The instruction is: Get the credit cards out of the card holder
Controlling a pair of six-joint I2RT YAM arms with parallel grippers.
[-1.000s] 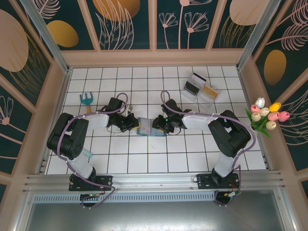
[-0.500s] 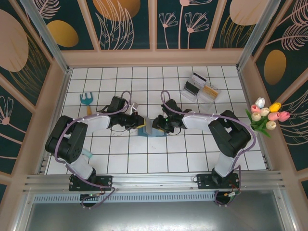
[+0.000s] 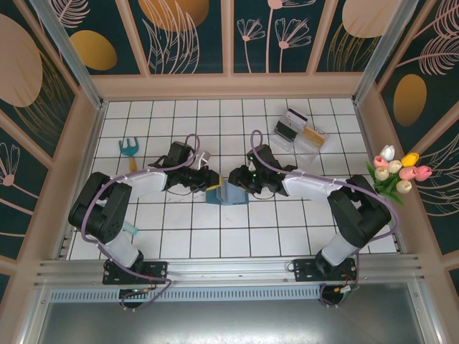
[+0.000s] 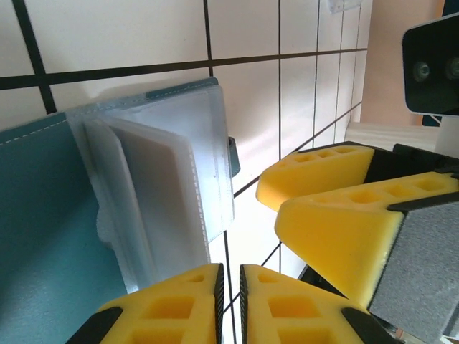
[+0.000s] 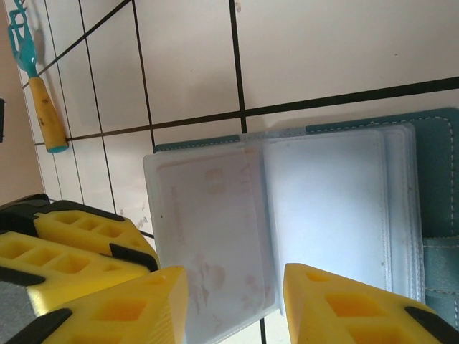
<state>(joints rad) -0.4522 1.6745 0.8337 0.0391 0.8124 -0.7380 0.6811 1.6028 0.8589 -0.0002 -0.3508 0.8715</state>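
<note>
Teal, the one card holder [image 3: 225, 192] lies open on the white tiled table [image 3: 215, 236] between two grippers, the left gripper [image 4: 229, 297] with jaws nearly together and grasping nothing, the right gripper [image 5: 233, 304] with jaws apart astride its clear sleeves [image 5: 287, 215].

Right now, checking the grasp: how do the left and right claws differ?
The left claw is nearly shut and empty; the right claw stands partly open. The left claw sits beside the card holder; the right claw shows a sleeve page between its fingers. Both have yellow fingers.
</note>
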